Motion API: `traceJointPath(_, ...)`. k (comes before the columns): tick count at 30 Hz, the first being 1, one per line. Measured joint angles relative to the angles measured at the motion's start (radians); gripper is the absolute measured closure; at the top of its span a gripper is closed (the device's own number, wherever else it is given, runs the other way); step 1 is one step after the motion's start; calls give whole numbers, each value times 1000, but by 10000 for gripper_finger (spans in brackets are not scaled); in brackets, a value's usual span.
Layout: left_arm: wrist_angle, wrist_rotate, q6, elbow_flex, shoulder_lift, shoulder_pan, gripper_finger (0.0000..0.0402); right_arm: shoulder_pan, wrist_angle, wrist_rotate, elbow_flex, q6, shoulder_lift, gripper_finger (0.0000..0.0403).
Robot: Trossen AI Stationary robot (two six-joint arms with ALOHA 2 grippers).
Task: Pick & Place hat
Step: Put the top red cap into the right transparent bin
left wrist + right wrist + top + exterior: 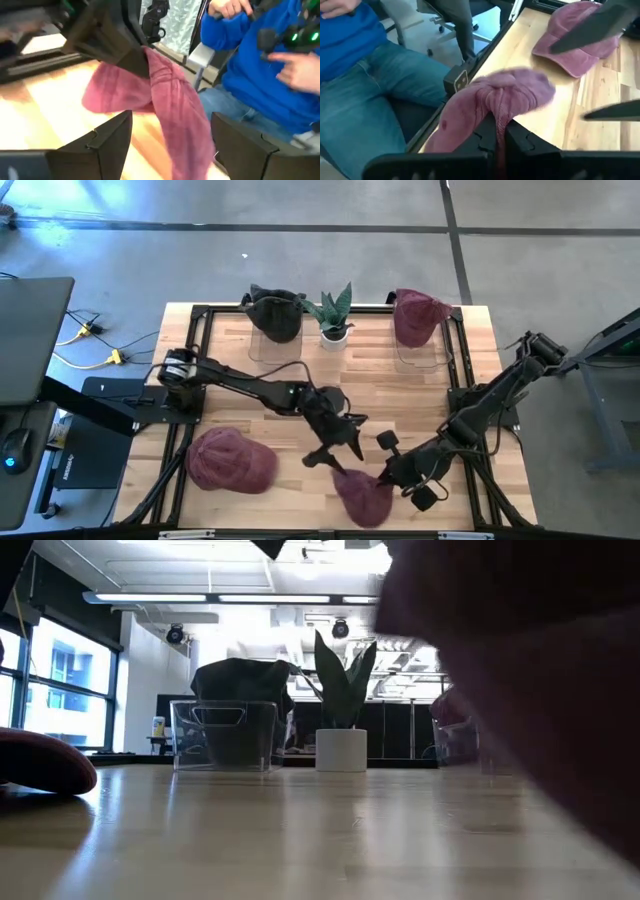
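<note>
A: Wooden table (270,385) on a black frame, concrete floor around it. At the far edge, a dark hat on a clear bin (273,315), a potted plant (333,317), and a maroon hat on a second bin (417,316). What is in hand?

B: Right gripper (385,476) is clenched on a pink corduroy hat (365,495) at the table's near edge; the right wrist view shows a fold of cloth (497,107) pinched between its fingers (487,135). Left gripper (335,452) hovers just beside it, jaws spread wide and released, with the hat hanging in front of its fingertips (115,132) and not between them.

A: Progress?

B: Early to middle, I judge. Two hats sit on the bins, well beyond both grippers. Another pink cap (232,460) lies flat on the table to the left gripper's outer side, untouched. The gripped hat is gathered but not yet carried anywhere; the lift is done, the move and the set-down are left.

A: Anything hidden?

B: Plenty. A dark mass close to the lens blocks the low view's right half. The hat's brim is not visible. A seated person in a blue top (260,70) shows past the table edge, partly cut off. Which spot the hat goes to, I cannot tell.
</note>
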Motion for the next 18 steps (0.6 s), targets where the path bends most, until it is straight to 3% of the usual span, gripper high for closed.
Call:
traceJointPath(10,159,105,-308,-3,132,-12,137,0,-48,89,0,13,0,400)
traceJointPath(14,209,125,-326,3,142,-14,137,0,-95,134,0,80,0,397)
traceJointPath(18,280,223,-392,-2,151,-12,137,0,-157,186,0,145,-13,400)
